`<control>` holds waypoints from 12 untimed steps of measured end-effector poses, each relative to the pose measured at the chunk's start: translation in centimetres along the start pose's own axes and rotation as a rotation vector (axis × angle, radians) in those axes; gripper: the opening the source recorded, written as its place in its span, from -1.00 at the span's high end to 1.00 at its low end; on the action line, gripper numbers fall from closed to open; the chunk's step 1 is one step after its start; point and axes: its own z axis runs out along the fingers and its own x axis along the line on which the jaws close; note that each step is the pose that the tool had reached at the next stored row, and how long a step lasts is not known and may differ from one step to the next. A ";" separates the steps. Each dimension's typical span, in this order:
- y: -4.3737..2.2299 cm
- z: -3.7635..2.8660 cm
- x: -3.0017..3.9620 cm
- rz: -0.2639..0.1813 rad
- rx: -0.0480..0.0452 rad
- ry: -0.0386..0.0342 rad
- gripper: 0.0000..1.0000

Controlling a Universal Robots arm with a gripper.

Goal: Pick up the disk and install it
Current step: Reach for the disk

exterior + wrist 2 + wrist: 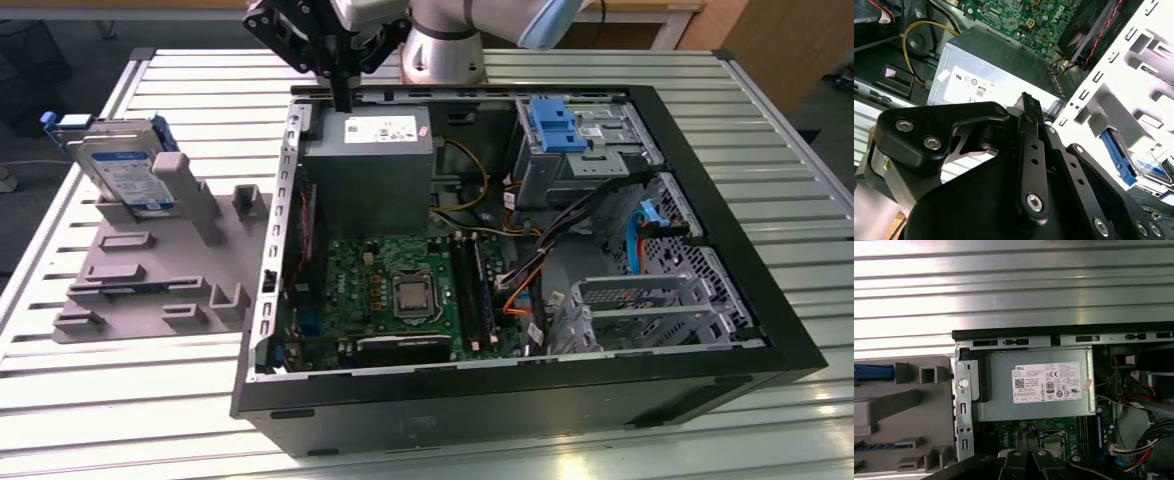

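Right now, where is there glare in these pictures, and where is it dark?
In the first wrist view, the slatted table glares almost white; in the second wrist view, the pale metal panel is overbright and the black claw reads dark; in the exterior view, light is even, with shade inside the computer case.

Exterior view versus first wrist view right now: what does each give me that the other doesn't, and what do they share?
Exterior view adds the disk standing in the grey fixture outside the case, the blue bracket inside it, and the end effector, shut and empty, over the case's rear edge. First wrist view adds a straight-down look at the white label. Both show the power supply, the fixture and the motherboard.
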 end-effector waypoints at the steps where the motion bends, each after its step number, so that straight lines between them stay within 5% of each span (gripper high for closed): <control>1: 0.00 0.00 0.02 0.000 -0.0001 -0.0001 0.79; 12: -0.02 0.02 0.24 0.000 -0.0001 0.0000 0.79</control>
